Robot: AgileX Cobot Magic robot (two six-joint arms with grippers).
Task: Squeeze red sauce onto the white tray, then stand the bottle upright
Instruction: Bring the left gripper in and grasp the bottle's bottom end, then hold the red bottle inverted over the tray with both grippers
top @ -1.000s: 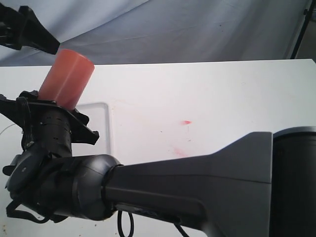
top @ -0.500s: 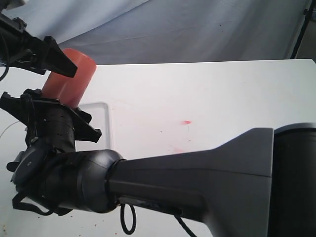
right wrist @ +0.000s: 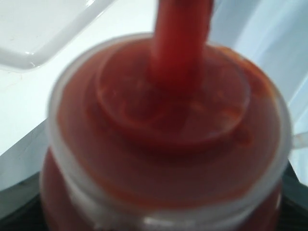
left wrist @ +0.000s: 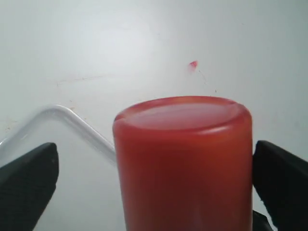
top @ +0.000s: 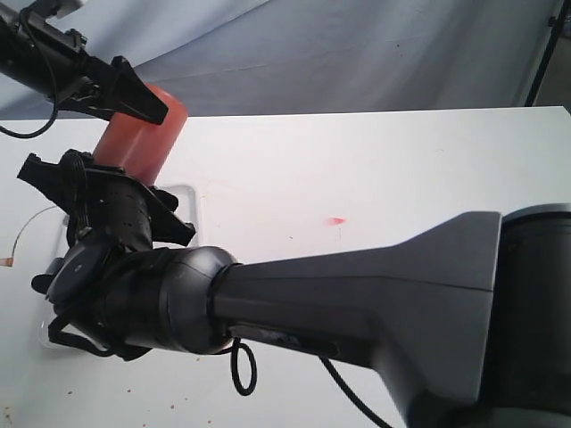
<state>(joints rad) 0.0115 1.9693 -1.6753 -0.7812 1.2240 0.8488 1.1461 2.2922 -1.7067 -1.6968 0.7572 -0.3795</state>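
Observation:
The bottle (top: 136,147) is held tilted, flat base up and nozzle down, over the white tray (top: 185,193). My right gripper (top: 107,201) reaches across to the far left and is shut on the bottle's lower body. In the right wrist view the ribbed cap (right wrist: 168,134) and red nozzle (right wrist: 178,43) point at the tray (right wrist: 43,29). My left gripper (top: 147,111) stands open around the bottle's base (left wrist: 183,159), its fingers (left wrist: 29,183) apart from the wall on one side. Red sauce shows dark through the bottle; none shows on the tray.
A faint red smear (top: 336,220) marks the white table right of the tray, also seen as a red speck (left wrist: 193,64). The clear tether (top: 22,234) hangs at the far left. The right arm's bulk (top: 357,312) fills the foreground. Grey cloth hangs behind.
My left gripper has come in from the upper left and now straddles the bottle's base. The right gripper and bottle have shifted slightly right and up.

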